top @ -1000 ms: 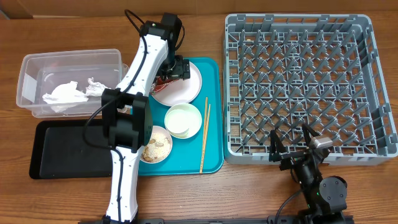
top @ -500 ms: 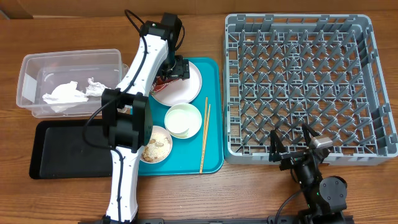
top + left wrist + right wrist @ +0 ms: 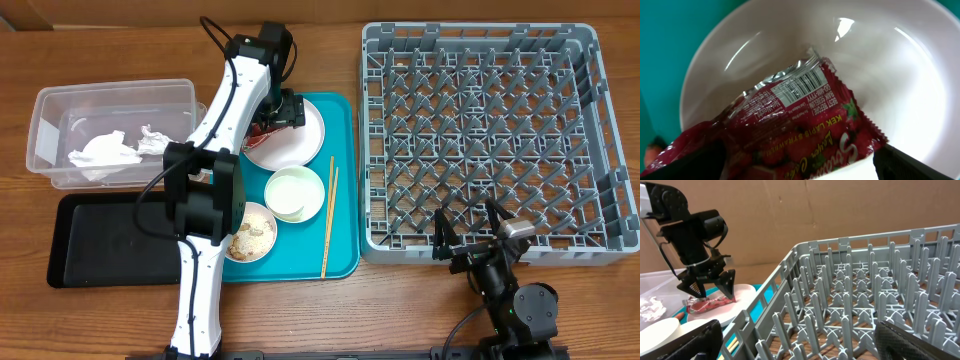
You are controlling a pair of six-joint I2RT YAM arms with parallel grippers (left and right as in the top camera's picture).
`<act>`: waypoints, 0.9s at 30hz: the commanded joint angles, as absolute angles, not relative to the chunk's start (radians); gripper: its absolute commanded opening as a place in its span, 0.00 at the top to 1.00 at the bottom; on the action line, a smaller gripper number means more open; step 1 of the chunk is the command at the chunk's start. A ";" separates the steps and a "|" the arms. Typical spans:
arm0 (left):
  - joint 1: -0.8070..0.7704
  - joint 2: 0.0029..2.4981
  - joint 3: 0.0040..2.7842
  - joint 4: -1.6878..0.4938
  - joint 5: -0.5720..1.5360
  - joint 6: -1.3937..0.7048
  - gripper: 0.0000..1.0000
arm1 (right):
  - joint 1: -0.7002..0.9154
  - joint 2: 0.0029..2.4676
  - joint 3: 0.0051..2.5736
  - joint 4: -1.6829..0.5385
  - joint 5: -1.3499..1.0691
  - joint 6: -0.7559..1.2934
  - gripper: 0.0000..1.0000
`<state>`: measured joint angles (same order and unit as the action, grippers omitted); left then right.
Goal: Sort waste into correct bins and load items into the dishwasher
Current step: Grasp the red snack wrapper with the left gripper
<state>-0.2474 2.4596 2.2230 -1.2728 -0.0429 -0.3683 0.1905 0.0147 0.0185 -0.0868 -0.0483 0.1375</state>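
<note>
Tissue lies in the clear tub, the left gripper straddles the red wrapper on the pink plate with fingers spread, bowls and chopsticks wait, and the rack stands unloaded near the right gripper, fingers parted.

1. This was a robotics lab bench rather than a real kitchen. A white left arm and a black right arm rose from the wooden table's 6 o'clock edge, with a loose black cable looping at 12 o'clock.
2. Plain brown cardboard walled off the 12 o'clock side.
3. A grey dish rack sat directly on the tabletop at 3 o'clock. A clear tub and a black tray lay at 9 o'clock.
</note>
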 commanded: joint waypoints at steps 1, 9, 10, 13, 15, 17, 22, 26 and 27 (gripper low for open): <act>-0.249 2.482 2.176 -1.252 -0.059 -0.390 0.04 | 0.187 0.003 0.008 -0.080 -0.054 0.134 0.00; -0.249 2.482 2.155 -1.244 -0.059 -0.390 0.16 | 0.187 0.003 0.008 -0.080 -0.054 0.134 0.00; -0.249 2.482 2.155 -1.244 -0.059 -0.390 0.20 | 0.187 0.003 0.008 -0.080 -0.054 0.134 0.00; -0.248 2.482 2.155 -1.244 -0.059 -0.389 0.38 | 0.187 0.003 0.008 -0.080 -0.054 0.134 0.00; -0.248 2.482 2.155 -1.244 -0.059 -0.389 0.50 | 0.187 0.003 0.008 -0.080 -0.054 0.134 0.00; -0.248 2.482 2.155 -1.244 -0.059 -0.389 0.67 | 0.187 0.003 0.008 -0.080 -0.054 0.134 0.00; -0.247 2.479 2.159 -1.251 -0.059 -0.389 0.96 | 0.187 0.003 0.008 -0.080 -0.054 0.134 0.00; -0.244 2.474 2.199 -1.280 -0.059 -0.389 0.96 | 0.187 0.003 0.008 -0.080 -0.054 0.134 0.00; -0.242 2.473 2.218 -1.294 -0.059 -0.389 0.96 | 0.187 0.003 0.008 -0.080 -0.054 0.134 0.00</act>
